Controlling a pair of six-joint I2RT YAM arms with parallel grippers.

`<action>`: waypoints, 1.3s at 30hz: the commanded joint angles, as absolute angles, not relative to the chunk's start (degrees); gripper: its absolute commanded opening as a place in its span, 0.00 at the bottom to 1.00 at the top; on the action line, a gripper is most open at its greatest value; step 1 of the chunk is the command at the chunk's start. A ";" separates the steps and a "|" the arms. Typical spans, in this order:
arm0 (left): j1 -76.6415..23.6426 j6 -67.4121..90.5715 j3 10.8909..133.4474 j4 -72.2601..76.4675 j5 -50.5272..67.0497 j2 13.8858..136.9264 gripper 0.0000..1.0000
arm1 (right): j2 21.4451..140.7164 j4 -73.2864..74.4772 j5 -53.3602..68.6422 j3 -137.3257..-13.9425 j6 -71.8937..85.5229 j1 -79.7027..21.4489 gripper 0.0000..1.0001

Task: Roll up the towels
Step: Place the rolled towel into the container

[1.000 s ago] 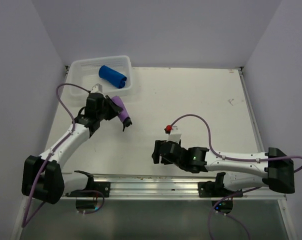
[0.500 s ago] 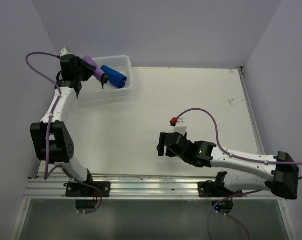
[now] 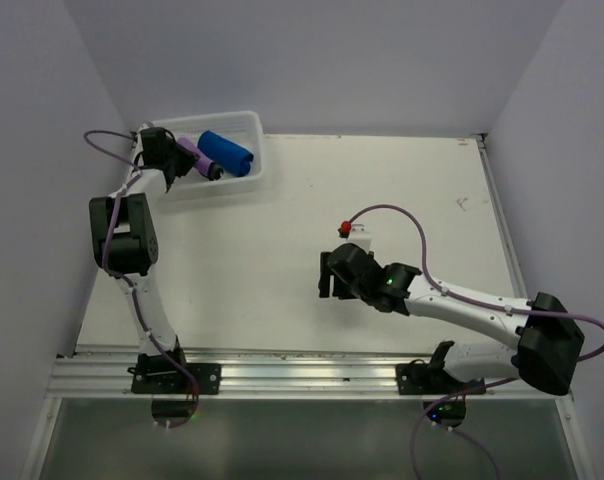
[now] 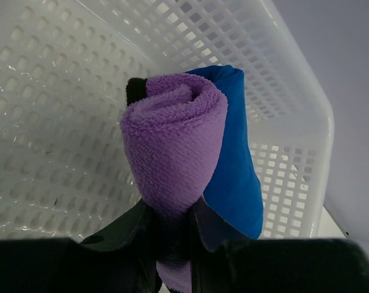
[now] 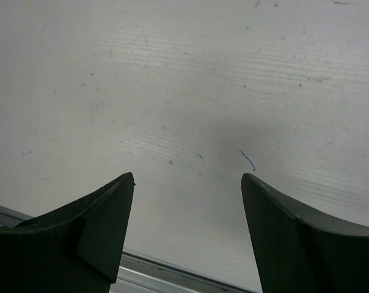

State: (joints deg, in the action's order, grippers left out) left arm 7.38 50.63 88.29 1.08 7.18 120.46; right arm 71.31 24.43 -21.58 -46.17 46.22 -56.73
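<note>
The white desk [image 3: 402, 190] is scuffed and speckled with small marks. Pale grey-lilac walls [image 3: 312, 60] close it in on three sides, and a metal rail [image 3: 302, 362] runs along its near edge. A white mesh basket [image 3: 250, 124] stands in the far left corner.

From overhead, the left tool [image 3: 185, 155] reaches into the basket from its left side. The right tool [image 3: 325, 284] hangs over bare desk near the middle, well apart from the basket.

The left wrist view adds what the overhead cannot. That tool is pinching the rolled purple towel [image 4: 172, 140] at its near end. The towel's spiral end faces the camera, and its side lies against the rolled blue towel [image 4: 233, 165], both inside the basket. Whether the purple roll rests on the mesh floor is hard to tell.

The right wrist view shows that tool spread wide, holding nothing, above a small blue pen mark [image 5: 248, 160].
</note>
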 commanded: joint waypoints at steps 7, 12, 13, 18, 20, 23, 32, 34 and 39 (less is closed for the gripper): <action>7.56 52.38 92.54 6.07 7.91 126.91 0.27 | 75.93 20.74 -16.53 -48.25 43.60 -52.30 0.75; 7.47 52.38 95.10 2.29 6.34 129.20 0.41 | 78.48 20.13 -15.29 -50.18 42.89 -51.07 0.75; 7.47 52.30 94.75 2.02 5.98 129.03 0.44 | 78.75 20.04 -15.21 -50.36 42.80 -50.89 0.75; 7.38 52.12 94.74 0.53 4.39 128.76 0.68 | 79.45 19.60 -14.24 -50.71 42.63 -49.66 0.75; 7.38 52.21 95.18 0.09 4.31 129.02 0.75 | 79.45 19.60 -13.89 -50.71 42.45 -49.40 0.75; 7.38 52.21 95.89 -2.63 4.13 128.59 0.85 | 79.19 19.60 -13.71 -50.45 42.63 -49.13 0.75; 7.47 48.79 99.05 -8.96 1.76 123.58 0.92 | 77.26 20.82 -13.62 -51.33 43.06 -48.87 0.75; 7.38 47.73 99.23 -9.93 0.97 120.78 0.93 | 76.30 21.88 -13.45 -51.42 43.50 -48.87 0.75; 6.24 40.28 97.92 -11.00 -6.06 112.87 0.95 | 71.46 20.75 -17.29 -49.66 42.02 -48.87 0.83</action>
State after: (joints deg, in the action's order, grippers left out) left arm 7.07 46.74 96.66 -11.70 -0.69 122.08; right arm 75.64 21.98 -14.24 -48.66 43.38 -49.10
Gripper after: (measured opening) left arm 0.949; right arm 0.809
